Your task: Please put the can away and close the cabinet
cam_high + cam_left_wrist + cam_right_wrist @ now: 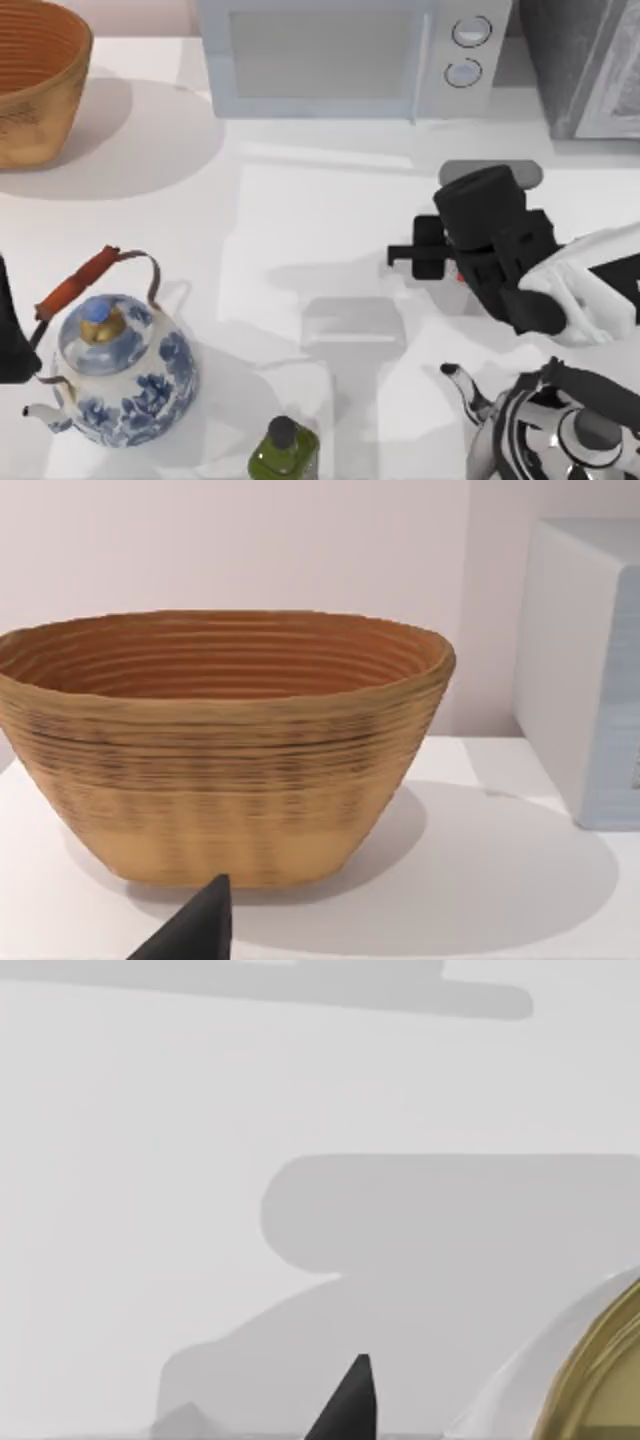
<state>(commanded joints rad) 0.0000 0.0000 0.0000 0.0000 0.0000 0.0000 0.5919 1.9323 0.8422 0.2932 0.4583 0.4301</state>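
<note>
White table (300, 200), gold-lidded can (600, 1380) close-up.

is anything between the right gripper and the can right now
Nothing visible is. In the right wrist view the can and its gold lid lie close beside the right gripper, with only bare white table around them. The left gripper is parked at the table's left, facing the basket.

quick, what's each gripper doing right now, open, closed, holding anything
Left gripper: parked at the table's left edge; jaws cannot be told.
Right gripper: over the table's right half, with the can at it; grip cannot be told.
</note>
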